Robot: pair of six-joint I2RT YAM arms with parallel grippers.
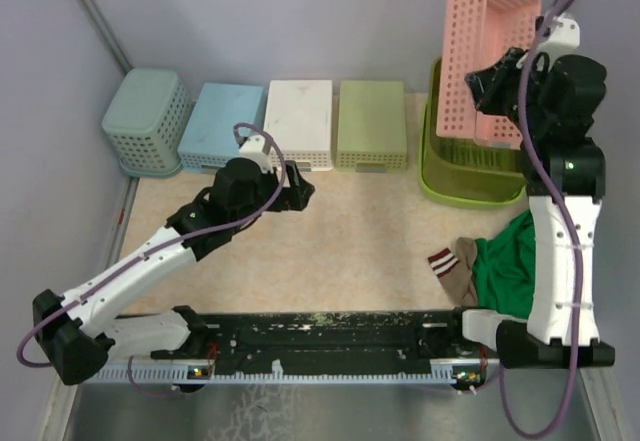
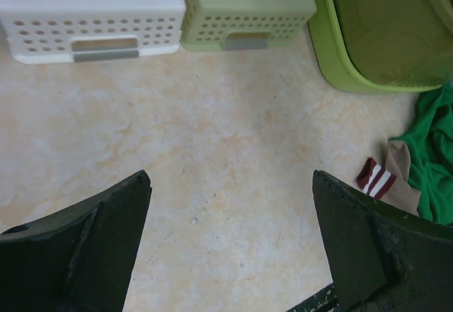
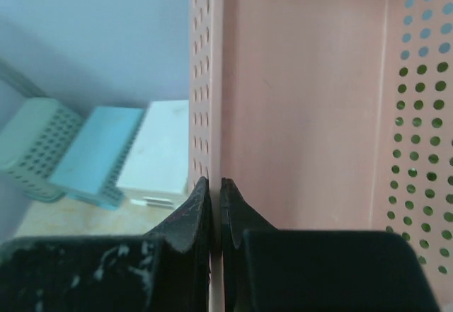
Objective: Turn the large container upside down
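Up close, the right gripper (image 3: pixel 216 204) pinches a wall of the pink perforated basket (image 3: pixel 297 114), which it should carry fully clear of the lime-green tub (image 1: pixel 470 189) beneath, at the table's (image 1: pixel 380 231) back right, while the left gripper (image 2: pixel 231 185) hangs wide open.

A grey-green basket (image 1: pixel 146 121), blue basket (image 1: pixel 222 124), white basket (image 1: pixel 299 121) and pale-green basket (image 1: pixel 372 123) line the far tabletop (image 1: pixel 370 251); a pink perforated plastic basket (image 1: pixel 480 41) tilts far right.
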